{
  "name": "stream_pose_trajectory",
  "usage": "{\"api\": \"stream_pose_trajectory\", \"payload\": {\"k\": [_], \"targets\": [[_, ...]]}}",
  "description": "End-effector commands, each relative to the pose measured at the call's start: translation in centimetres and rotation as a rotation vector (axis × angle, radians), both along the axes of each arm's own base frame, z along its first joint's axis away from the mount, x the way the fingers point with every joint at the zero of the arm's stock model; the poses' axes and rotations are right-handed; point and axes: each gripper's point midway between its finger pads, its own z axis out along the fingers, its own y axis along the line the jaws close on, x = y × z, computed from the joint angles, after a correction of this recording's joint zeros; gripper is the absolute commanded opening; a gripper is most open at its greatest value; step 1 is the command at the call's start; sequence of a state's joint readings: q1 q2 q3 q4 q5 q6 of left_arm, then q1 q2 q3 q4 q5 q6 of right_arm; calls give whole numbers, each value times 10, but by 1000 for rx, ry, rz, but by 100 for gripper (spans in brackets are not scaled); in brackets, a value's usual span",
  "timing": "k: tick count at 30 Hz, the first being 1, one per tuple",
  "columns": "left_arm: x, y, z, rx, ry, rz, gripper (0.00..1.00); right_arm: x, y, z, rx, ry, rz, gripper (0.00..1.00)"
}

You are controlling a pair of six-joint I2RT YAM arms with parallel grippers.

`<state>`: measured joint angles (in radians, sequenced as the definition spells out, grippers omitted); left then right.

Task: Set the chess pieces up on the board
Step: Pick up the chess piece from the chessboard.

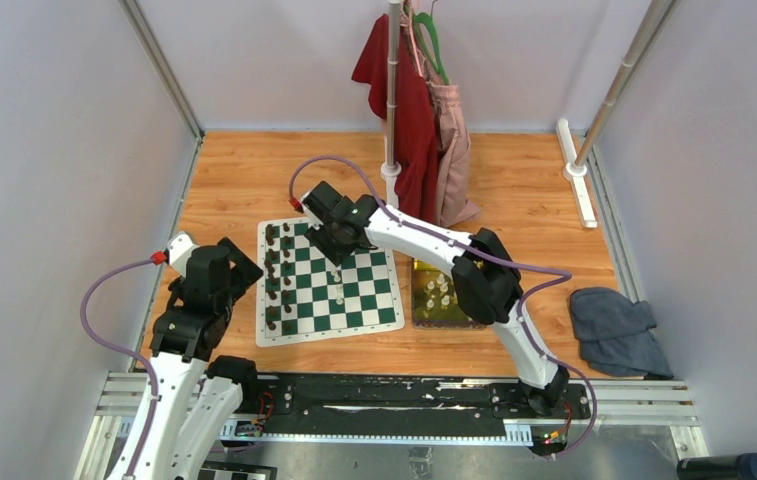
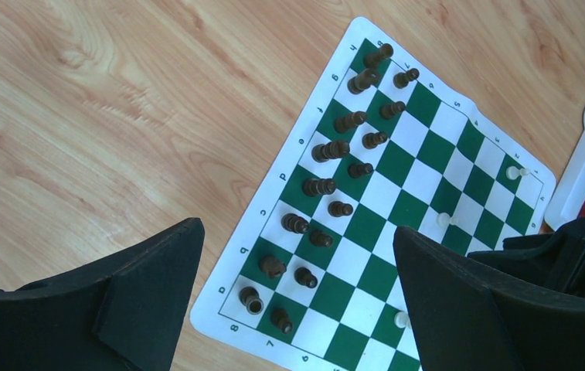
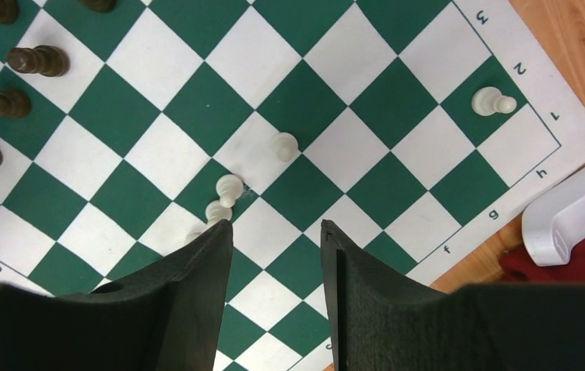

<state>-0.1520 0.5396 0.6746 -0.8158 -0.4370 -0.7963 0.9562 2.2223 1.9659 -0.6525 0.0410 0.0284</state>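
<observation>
Along the border of the board (image 3: 579,135) run letters f, g, h.

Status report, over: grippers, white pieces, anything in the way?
Both open, empty: left gripper beside board, right gripper over it. Few white pieces on board, more in tray. One pawn close beside right gripper.

- The top camera hangs high behind the near edge of the table (image 1: 234,170), looking down and forward; the whole board (image 1: 329,280) sits small mid-frame.
- The left wrist camera looks down past the left claw (image 2: 297,232) from moderate height, slantwise over the board's dark chessmen (image 2: 330,150).
- The right wrist camera looks almost straight down past the right claw (image 3: 275,228), close over the squares.
- All three share the board; both wrist views catch cream chess pieces (image 3: 283,145).
</observation>
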Motion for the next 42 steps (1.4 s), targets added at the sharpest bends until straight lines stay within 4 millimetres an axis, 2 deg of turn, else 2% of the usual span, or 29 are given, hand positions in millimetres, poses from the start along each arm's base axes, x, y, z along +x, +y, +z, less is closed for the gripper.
{"api": "stream_pose_trajectory", "payload": {"k": [1, 25, 42], "targets": [[-3, 0, -4, -3, 12, -4, 100, -10, 1, 11, 16, 15, 4, 50], [-3, 2, -7, 12, 31, 1, 100, 0, 24, -14, 27, 48, 26, 50], [0, 2, -14, 23, 52, -2, 100, 8, 24, -34, 23, 82, 16, 48]]}}
